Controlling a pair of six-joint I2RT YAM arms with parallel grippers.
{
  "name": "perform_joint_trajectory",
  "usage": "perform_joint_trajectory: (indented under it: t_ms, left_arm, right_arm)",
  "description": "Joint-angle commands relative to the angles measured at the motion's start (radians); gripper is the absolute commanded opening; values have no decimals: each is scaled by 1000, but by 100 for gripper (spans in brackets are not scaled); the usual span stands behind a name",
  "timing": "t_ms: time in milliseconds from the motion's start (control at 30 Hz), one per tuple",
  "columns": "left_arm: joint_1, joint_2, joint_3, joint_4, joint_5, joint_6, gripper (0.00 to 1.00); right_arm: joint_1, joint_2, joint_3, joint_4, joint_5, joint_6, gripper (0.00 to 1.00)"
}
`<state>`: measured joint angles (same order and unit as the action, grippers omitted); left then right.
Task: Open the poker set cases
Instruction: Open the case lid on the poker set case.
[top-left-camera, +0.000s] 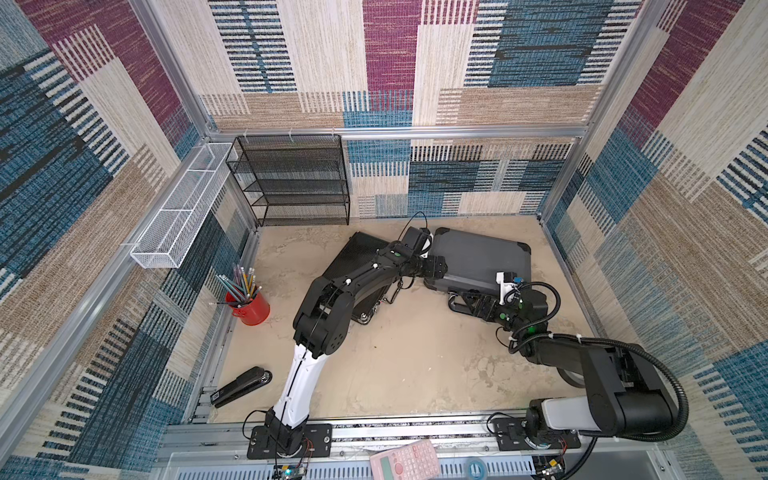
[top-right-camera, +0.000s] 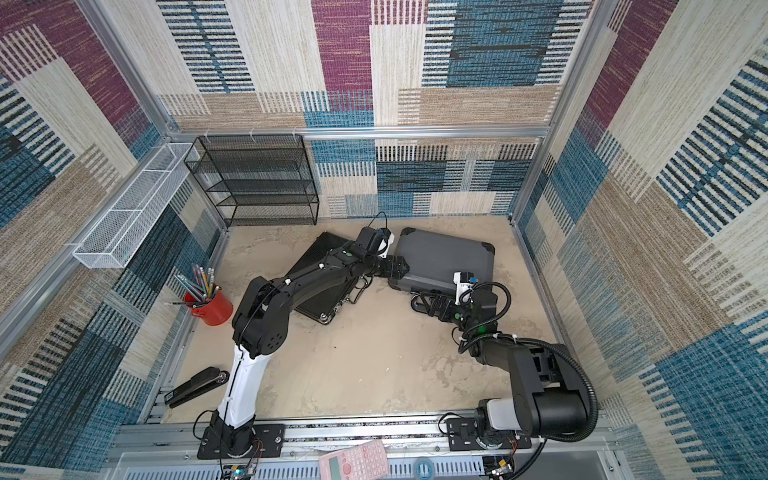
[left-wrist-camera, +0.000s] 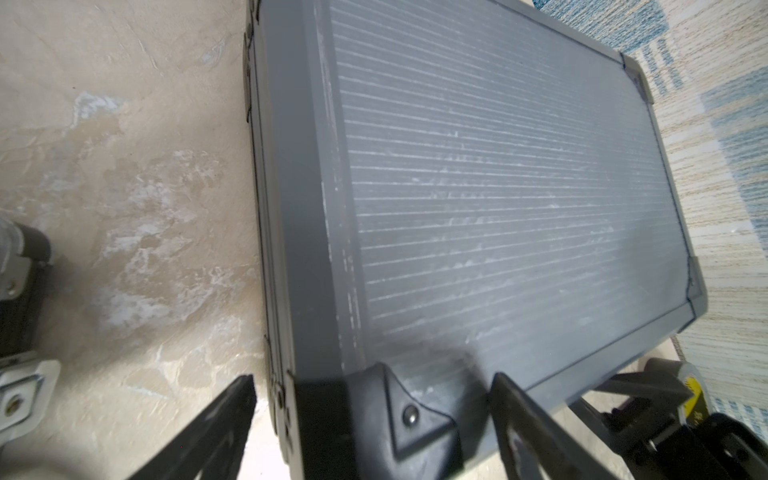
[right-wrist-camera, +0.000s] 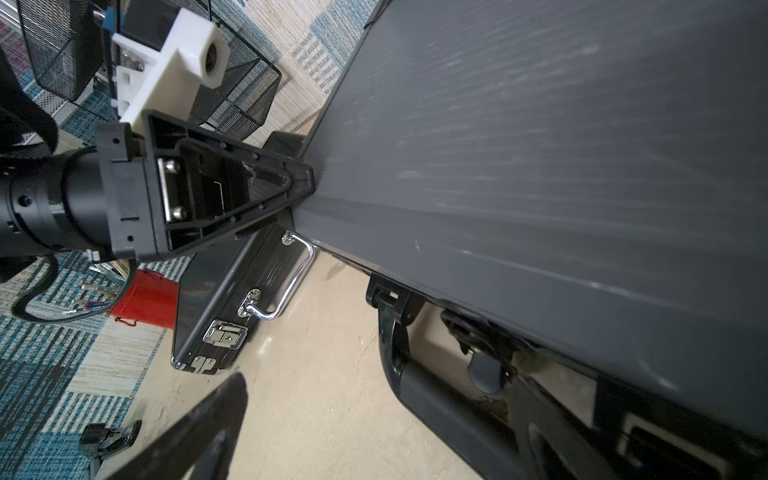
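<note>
The grey case (top-left-camera: 478, 253) (top-right-camera: 440, 253) lies flat and shut at the back right of the floor. The slim black ribbed case (top-left-camera: 353, 257) (right-wrist-camera: 216, 299) lies shut to its left, mostly under my left arm. Its silver latches (right-wrist-camera: 222, 334) and handle face the front. My left gripper (top-left-camera: 435, 266) (left-wrist-camera: 370, 419) is open, with its jaws either side of the grey case's near-left black corner (left-wrist-camera: 407, 415). My right gripper (top-left-camera: 463, 302) (right-wrist-camera: 374, 436) is open at the grey case's chunky black handle (right-wrist-camera: 436, 399). One finger is beside the handle and the other over the bare floor.
A black wire-mesh rack (top-left-camera: 291, 183) stands against the back wall. A white mesh basket (top-left-camera: 183, 208) hangs on the left wall. A red cup of pencils (top-left-camera: 249, 307) and a black stapler (top-left-camera: 241, 386) sit at the left. A pink calculator (top-left-camera: 405, 461) lies past the front rail.
</note>
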<state>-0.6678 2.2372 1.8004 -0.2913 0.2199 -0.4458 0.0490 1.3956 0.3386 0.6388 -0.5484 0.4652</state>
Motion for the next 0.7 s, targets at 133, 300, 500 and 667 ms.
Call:
perform_joint_trajectory:
  t_ms: [133,300,500,667]
  left_arm:
    - [2,28,-31,-207,-32,6,87]
    - [10,32,-39,-200,0,-1,85]
    - [16,32,-53,-182,41,-17,85]
    - [19,35,-52,-175,58,-21,84]
  right_arm:
    - [26,52,42,16,57,-72,100]
    - [47,59,47,12,116,-106,100]
    - [85,61,68,19,114,-138,100]
    - [117,46,67,17,105,-160,100]
